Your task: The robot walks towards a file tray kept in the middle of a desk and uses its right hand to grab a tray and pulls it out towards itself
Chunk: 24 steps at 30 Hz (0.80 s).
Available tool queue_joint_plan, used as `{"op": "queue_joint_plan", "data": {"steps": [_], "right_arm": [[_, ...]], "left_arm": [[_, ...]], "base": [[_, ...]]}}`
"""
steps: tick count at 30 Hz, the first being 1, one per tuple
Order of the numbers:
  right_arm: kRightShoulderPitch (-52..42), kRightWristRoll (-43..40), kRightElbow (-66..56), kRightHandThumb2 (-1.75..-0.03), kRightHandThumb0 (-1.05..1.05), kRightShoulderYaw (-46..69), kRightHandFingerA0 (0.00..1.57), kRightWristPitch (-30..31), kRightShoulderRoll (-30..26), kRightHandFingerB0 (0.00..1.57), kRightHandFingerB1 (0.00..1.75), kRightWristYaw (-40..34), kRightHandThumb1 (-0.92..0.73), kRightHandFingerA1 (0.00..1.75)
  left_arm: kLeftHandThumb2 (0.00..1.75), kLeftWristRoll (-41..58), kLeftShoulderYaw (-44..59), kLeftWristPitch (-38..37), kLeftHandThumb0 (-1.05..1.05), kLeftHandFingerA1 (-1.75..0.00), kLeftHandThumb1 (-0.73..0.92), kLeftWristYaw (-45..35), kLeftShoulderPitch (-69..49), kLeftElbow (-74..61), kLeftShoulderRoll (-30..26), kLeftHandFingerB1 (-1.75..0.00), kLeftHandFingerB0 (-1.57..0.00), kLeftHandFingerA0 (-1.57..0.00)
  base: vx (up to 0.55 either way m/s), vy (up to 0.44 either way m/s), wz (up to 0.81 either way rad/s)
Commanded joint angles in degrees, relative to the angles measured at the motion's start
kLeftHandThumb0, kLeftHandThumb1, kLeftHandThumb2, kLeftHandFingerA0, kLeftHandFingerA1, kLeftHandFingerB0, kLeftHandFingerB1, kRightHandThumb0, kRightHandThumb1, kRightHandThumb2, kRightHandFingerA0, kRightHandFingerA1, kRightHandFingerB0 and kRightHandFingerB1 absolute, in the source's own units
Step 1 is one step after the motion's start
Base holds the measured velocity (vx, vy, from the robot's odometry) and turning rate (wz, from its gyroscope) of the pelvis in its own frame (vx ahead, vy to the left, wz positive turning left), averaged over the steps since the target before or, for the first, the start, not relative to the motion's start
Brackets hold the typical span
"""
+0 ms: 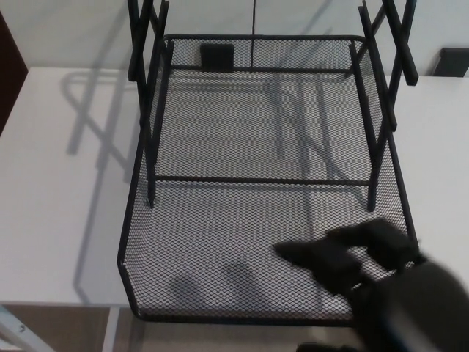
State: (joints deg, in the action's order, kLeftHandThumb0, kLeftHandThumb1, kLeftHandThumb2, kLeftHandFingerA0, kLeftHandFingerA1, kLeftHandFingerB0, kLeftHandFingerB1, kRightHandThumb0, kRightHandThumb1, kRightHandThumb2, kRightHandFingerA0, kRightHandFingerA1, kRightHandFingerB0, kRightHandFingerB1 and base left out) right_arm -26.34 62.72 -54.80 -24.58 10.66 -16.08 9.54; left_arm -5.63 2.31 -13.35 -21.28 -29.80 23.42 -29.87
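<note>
A black wire-mesh tray (242, 220) sits in the middle of a white desk (58, 183), drawn forward so that its front rim reaches the desk's near edge and its front part lies clear of the black rack frame (150, 103) that stands over its back half. The frame shows as 2 pairs of slanted uprights, 1 pair at the tray's left wall and 1 at its right, joined by a thin crossbar running across the mesh about midway down the tray. The tray is empty; only shadows of the frame and of the robot's fingers fall on its mesh floor and on the desk to the left. The right hand (366, 257) comes in from the lower right corner and hangs over the tray's front right corner, blurred. Its 2 thick fingers (308, 255) point left over the mesh floor, spread apart and wrapped around nothing, while the back of the hand lies across the tray's right wall near the front rim; whether any part of it touches the wire cannot be told. The forearm behind it fills the bottom right corner. At the back, a small black block (217, 56) shows behind the tray's rear wall, and another dark object (448, 61) sits at the desk's far right edge. The left hand does not show.
</note>
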Motion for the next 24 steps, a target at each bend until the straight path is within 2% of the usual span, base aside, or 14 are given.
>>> {"op": "queue_joint_plan", "data": {"steps": [1,4,5,6,7,9,12,13,14,16,18,19,23,24], "right_arm": [[-5.4,-76.0,-5.2,-0.77,-0.95,54.0,0.32,-44.9,-7.1,0.38,0.51,-16.4,-0.35,0.62],[-3.5,-94.1,-4.4,-0.69,-0.9,70.3,0.4,-40.0,-8.5,0.58,0.36,-11.7,-0.27,0.49],[-2.8,-96.8,-3.1,-0.55,-0.87,73.0,0.49,-39.7,-9.0,0.57,0.39,-10.7,-0.43,0.5],[-2.9,-98.0,-2.3,-0.55,-0.87,74.1,0.49,-39.9,-9.3,0.57,0.39,-10.4,-0.43,0.5],[0.3,-100.7,1.9,-0.73,-1.05,81.1,0.56,-38.5,-11.1,0.7,0.39,-10.1,-0.3,0.49],[2.3,-106.6,8.9,-0.75,-0.95,88.8,0.55,-37.5,-13.8,0.72,0.45,-4.2,-0.34,0.47],[8.3,-105.5,17.3,-0.59,-0.88,99.7,0.67,-32.5,-17.3,0.72,0.42,-1.2,-0.57,0.53],[11.5,-104.1,21.0,-0.86,-0.85,102.6,0.66,-31.9,-19.3,0.69,0.51,0.4,-0.41,0.62],[12.4,-101.1,23.5,-0.88,-1.05,107.0,0.78,-27.5,-19.9,0.75,0.5,-0.6,-0.37,0.69],[11.7,-103.3,24.6,-0.89,-0.97,110.1,0.76,-24.5,-20.2,0.77,0.58,0.5,-0.36,0.72],[12.7,-105.5,28.9,-0.59,-0.83,114.1,0.83,-23.3,-21.5,0.8,0.59,2.7,-0.59,0.74],[13.0,-104.5,30.1,-0.95,-0.81,115.0,0.84,-23.8,-21.7,0.76,0.69,2.7,-0.45,0.83],[15.0,-106.9,35.2,-0.96,-0.76,120.0,0.87,-21.0,-23.8,0.8,0.73,5.3,-0.47,0.89],[15.1,-107.3,35.2,-0.6,-0.81,120.3,0.8,-20.3,-23.1,0.75,0.75,4.0,-0.64,0.97]], "left_arm": [[0.65,-2.1,-1.2,0.3,-0.4,-0.46,0.48,-2.0,2.0,2.6,-3.2,-0.36,-0.14,-0.33],[0.65,-2.5,-1.5,0.3,-0.4,-0.46,0.48,-1.6,2.1,3.0,-3.0,-0.37,-0.14,-0.34],[0.65,-2.5,-1.5,0.3,-0.4,-0.47,0.47,-1.7,1.9,2.8,-3.0,-0.37,-0.15,-0.34],[0.65,-2.5,-1.5,0.4,-0.4,-0.47,0.47,-1.7,1.8,2.7,-3.0,-0.37,-0.15,-0.34],[0.65,-2.4,-1.6,0.8,-0.4,-0.46,0.48,-2.0,1.6,2.5,-3.0,-0.37,-0.14,-0.32],[0.66,-2.7,-1.8,0.2,-0.4,-0.46,0.48,-1.9,2.4,4.2,-3.1,-0.37,-0.14,-0.32],[0.66,-2.9,-1.8,-0.1,-0.41,-0.47,0.48,-1.9,2.1,4.0,-3.3,-0.37,-0.14,-0.34],[0.66,-2.9,-1.8,0.1,-0.41,-0.47,0.48,-2.1,1.9,3.4,-3.4,-0.37,-0.14,-0.34],[0.66,-3.1,-1.9,0.2,-0.41,-0.47,0.48,-2.1,2.2,3.5,-3.6,-0.37,-0.14,-0.33],[0.66,-3.2,-2.0,0.1,-0.42,-0.47,0.48,-2.2,2.3,3.8,-3.7,-0.37,-0.14,-0.33],[0.66,-3.3,-2.1,0.0,-0.42,-0.47,0.48,-2.1,2.3,4.4,-3.6,-0.37,-0.15,-0.34],[0.66,-3.4,-2.2,0.1,-0.42,-0.47,0.48,-2.1,2.3,4.4,-3.6,-0.37,-0.15,-0.33],[0.66,-3.6,-2.4,-0.4,-0.42,-0.47,0.48,-2.1,2.8,5.3,-3.7,-0.37,-0.14,-0.33],[0.66,-3.6,-2.5,-0.6,-0.42,-0.47,0.48,-2.0,3.0,5.7,-3.7,-0.37,-0.14,-0.33]], "base": [[0.0,0.0,0.0],[0.0,0.0,0.0],[0.0,0.0,0.0],[0.0,0.0,0.0],[0.0,0.0,0.0],[0.0,0.0,0.0],[0.0,0.0,0.0],[0.0,0.0,0.0],[0.0,0.0,0.0],[0.0,0.0,0.0],[0.0,0.0,0.0],[0.0,0.0,0.0],[0.0,0.0,0.0],[0.0,0.0,0.0]]}}
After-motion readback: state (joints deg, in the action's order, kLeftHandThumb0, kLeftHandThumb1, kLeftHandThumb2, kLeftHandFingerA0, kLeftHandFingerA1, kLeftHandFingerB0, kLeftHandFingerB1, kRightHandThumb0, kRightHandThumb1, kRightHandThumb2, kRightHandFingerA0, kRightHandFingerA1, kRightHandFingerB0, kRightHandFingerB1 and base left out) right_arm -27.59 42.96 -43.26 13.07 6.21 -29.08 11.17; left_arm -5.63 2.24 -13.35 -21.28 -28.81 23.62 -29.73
